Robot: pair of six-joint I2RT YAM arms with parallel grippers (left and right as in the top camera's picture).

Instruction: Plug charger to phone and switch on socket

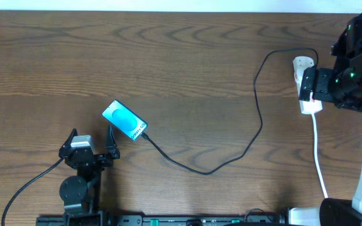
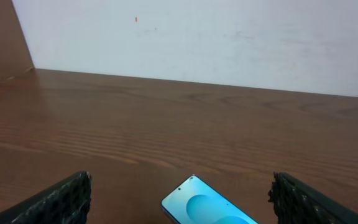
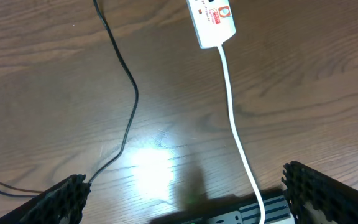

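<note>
Judging from overhead, the charger [image 1: 259, 107] meets the phone [image 1: 124, 120] left of centre, apparently plugged — switching the socket [image 1: 303, 64], under the right jaws far right on the surface [image 1: 187, 63], seems left. Left jaws and right jaws both gape, empty.

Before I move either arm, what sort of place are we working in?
Probably an indoor lab or test bench: a wood-grain table against a plain white wall, holding the phone, the charger and a white socket.
</note>
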